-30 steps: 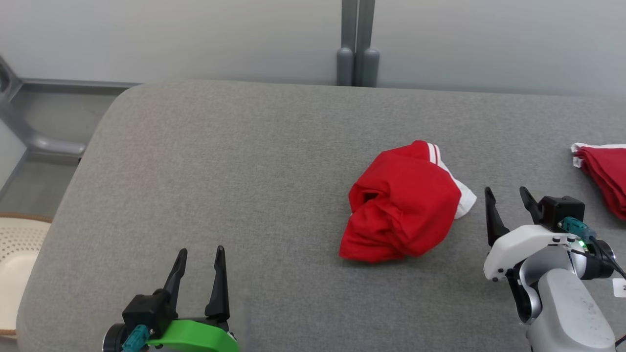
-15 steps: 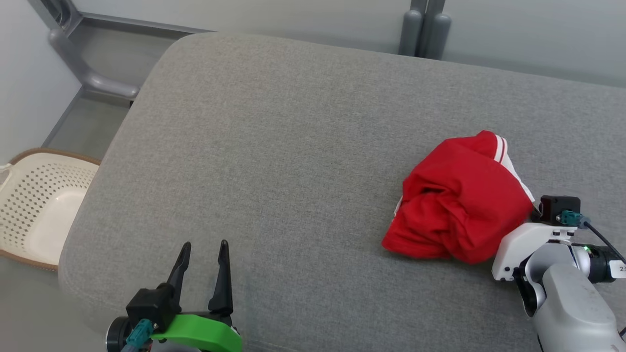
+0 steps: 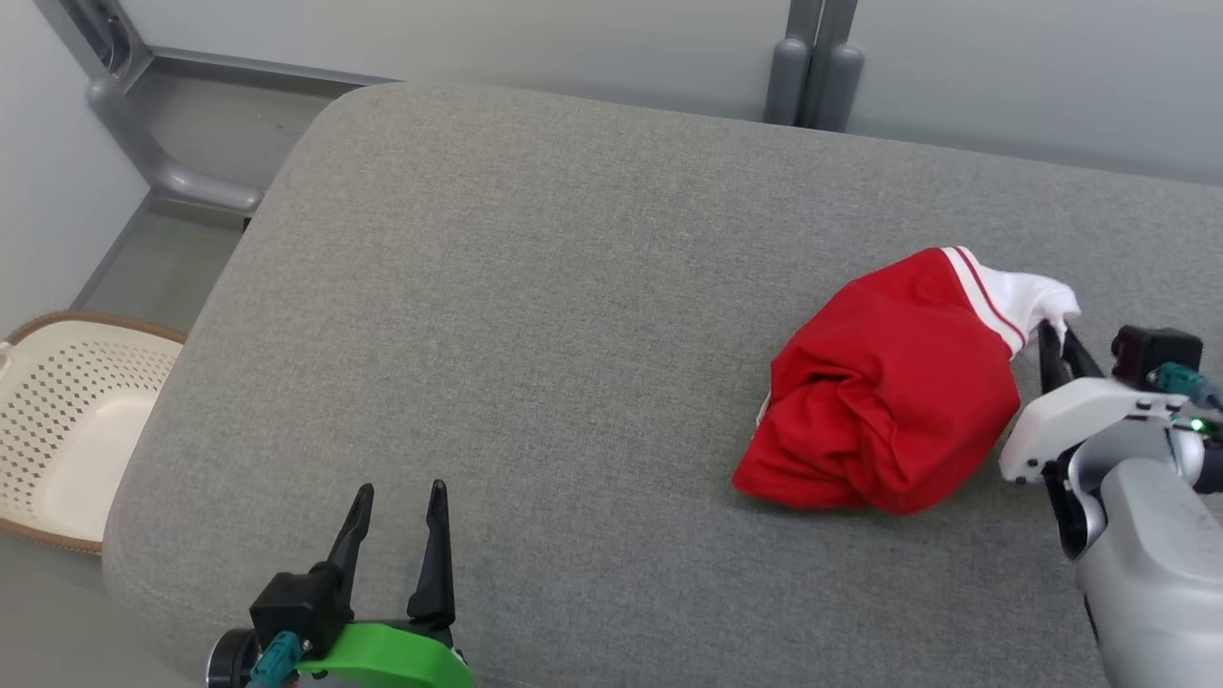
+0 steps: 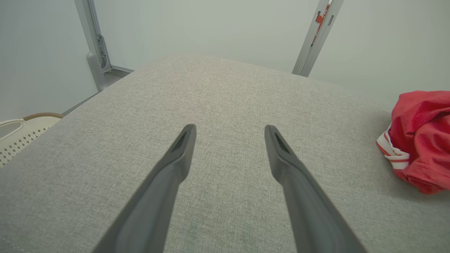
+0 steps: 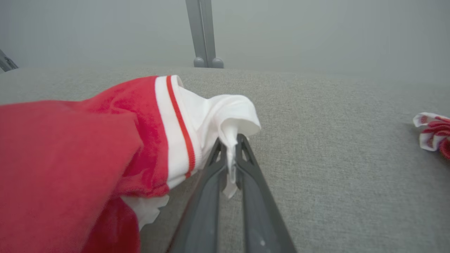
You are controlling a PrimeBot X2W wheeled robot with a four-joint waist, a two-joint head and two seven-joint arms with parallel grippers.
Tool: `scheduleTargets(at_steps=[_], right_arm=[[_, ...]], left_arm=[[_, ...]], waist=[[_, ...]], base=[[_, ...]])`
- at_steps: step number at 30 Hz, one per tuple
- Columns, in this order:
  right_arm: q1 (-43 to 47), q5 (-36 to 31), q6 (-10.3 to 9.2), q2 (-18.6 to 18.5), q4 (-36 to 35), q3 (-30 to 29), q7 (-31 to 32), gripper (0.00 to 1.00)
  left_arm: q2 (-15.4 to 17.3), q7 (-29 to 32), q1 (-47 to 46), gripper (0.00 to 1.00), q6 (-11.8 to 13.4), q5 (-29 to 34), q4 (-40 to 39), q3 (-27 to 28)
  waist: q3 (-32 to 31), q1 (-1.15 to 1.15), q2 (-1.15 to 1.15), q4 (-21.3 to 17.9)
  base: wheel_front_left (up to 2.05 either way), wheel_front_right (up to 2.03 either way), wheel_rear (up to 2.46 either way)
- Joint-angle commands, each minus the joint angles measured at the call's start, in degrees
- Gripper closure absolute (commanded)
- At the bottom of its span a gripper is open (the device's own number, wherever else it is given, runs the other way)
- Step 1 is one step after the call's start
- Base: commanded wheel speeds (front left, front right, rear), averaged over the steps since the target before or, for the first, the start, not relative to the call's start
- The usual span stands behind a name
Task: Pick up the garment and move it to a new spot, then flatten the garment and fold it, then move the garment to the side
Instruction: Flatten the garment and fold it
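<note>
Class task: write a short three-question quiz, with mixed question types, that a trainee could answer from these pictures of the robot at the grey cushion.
1. True or false: the left gripper has its jaws shut on cloth.
2. Multiple choice: what do the jaws of the right gripper pinch on the red garment? A, its white edge. B, its red middle. C, nothing at all.
3. Fill the gap: off the left end of the grey cushion sits a cream perforated ____.

Key: 1 false, its jaws stand open over bare cushion. 2 A. 3 basket.
</note>
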Motion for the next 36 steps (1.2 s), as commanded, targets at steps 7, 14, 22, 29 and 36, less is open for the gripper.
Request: scheduleTargets(at_steps=[7, 14, 22, 29, 36], right_arm=[[-4.76, -0.81, -0.05, -1.90, -8.52, -0.55, -0.56, 1.00], [-6.90, 1.62, -0.05, 3.78, -15.89, 8.38, 1.52, 1.00], [-7.15, 8.99, -0.05, 6.79, -20.54, 25.99, 3.95, 1.00], [-6.73, 18.91, -0.05, 6.91, -19.95, 41.27, 4.98, 1.00], [-5.00, 24.61, -0.04, 6.90, -16.48, 50.30, 4.97, 0.00]], left_arm=[[-0.06, -0.01, 1.68, 0.00, 0.01, -0.09, 0.32, -0.04], [-0.12, -0.01, 1.15, 0.00, -0.12, -0.37, 0.37, -0.49], [-0.17, 0.00, 0.30, 0.00, 0.16, -0.68, 0.31, -0.06], [-0.21, -0.01, -0.12, 0.00, 0.13, -1.05, 0.59, -0.31], [-0.24, 0.00, -0.25, 0.00, 0.54, -1.68, 0.29, -0.03]], waist=[[-2.53, 0.00, 0.00, -2.69], [-2.98, 0.00, 0.00, -2.36], [-2.68, 0.00, 0.00, 0.96], [-2.37, 0.00, 0.00, 3.95], [-2.02, 0.00, 0.00, 5.16]], base=[[0.00, 0.00, 0.00], [0.00, 0.00, 0.00], [0.00, 0.00, 0.00], [0.00, 0.00, 0.00], [0.00, 0.00, 0.00]])
